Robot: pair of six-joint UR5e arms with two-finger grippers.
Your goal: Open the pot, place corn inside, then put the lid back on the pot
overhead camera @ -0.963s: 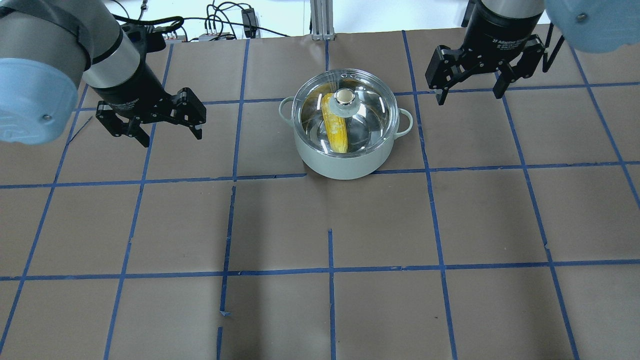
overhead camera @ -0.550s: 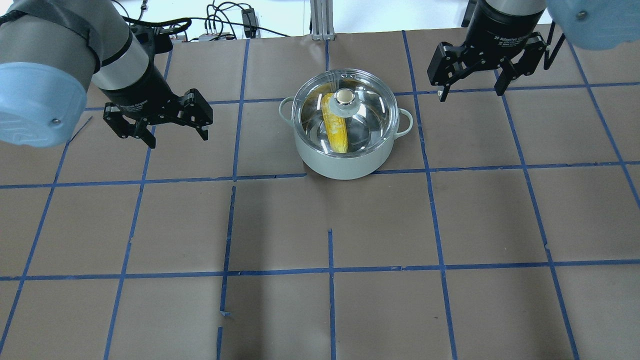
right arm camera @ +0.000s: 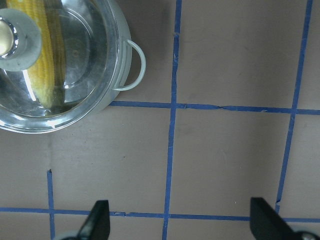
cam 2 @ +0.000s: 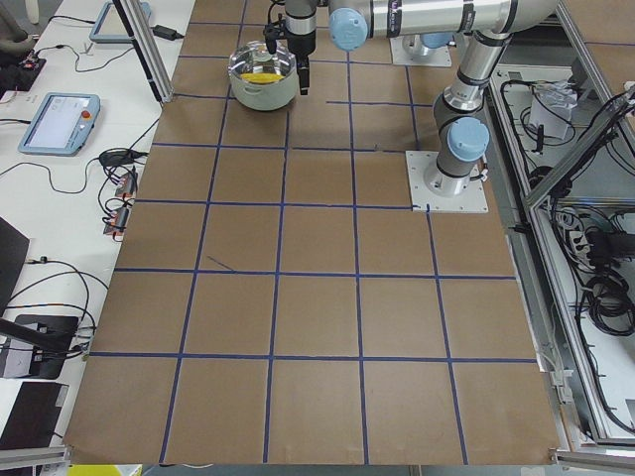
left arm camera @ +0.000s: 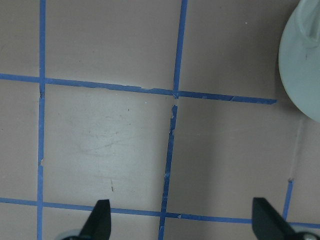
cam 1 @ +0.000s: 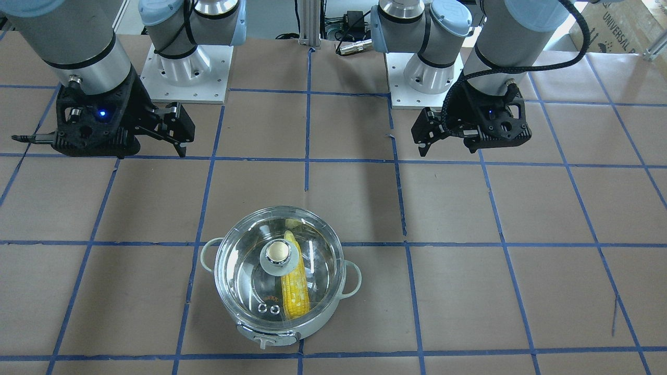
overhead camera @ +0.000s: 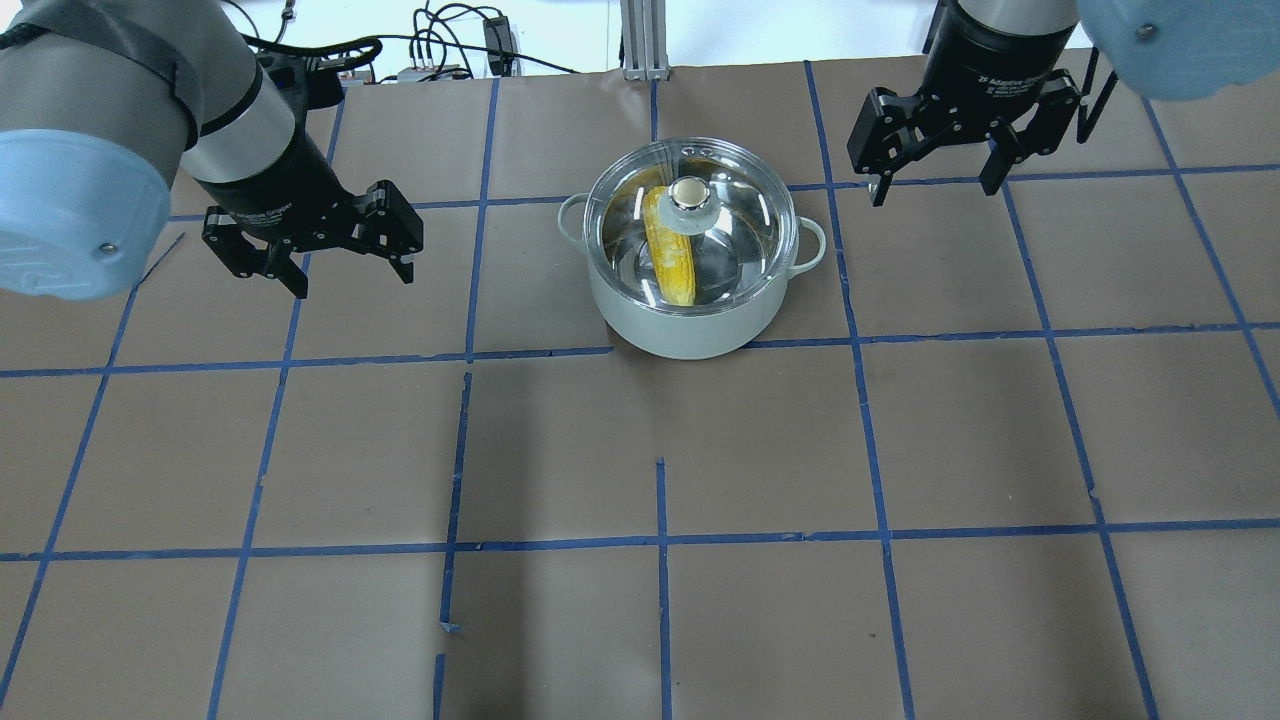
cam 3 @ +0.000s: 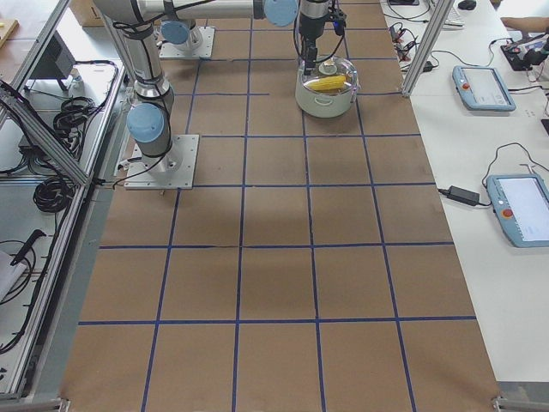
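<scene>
The pale mint pot [overhead camera: 690, 325] stands at the table's far middle, with the clear glass lid [overhead camera: 740, 235] seated on it. The yellow corn [overhead camera: 670, 255] lies inside, under the lid, beside the knob [overhead camera: 688, 193]. The front view shows the pot [cam 1: 325, 317], lid [cam 1: 245, 276] and corn [cam 1: 294, 291] the same way. My left gripper [overhead camera: 352, 283] is open and empty, to the pot's left. My right gripper [overhead camera: 933, 195] is open and empty, to the pot's right and farther back. The left wrist view shows the pot's wall [left arm camera: 302, 65]; the right wrist view shows the lid [right arm camera: 80, 75] and corn [right arm camera: 47, 60].
The table is covered in brown paper with a blue tape grid [overhead camera: 660, 540]. Cables and a power brick [overhead camera: 497, 40] lie beyond the far edge. The two arm bases [cam 1: 182, 67] [cam 1: 427, 73] stand on the robot's side. Side benches hold tablets [cam 3: 485, 86].
My left gripper has hardly moved. My right gripper has moved slightly toward the far edge. Both stay open; the pot, lid and corn have not moved.
</scene>
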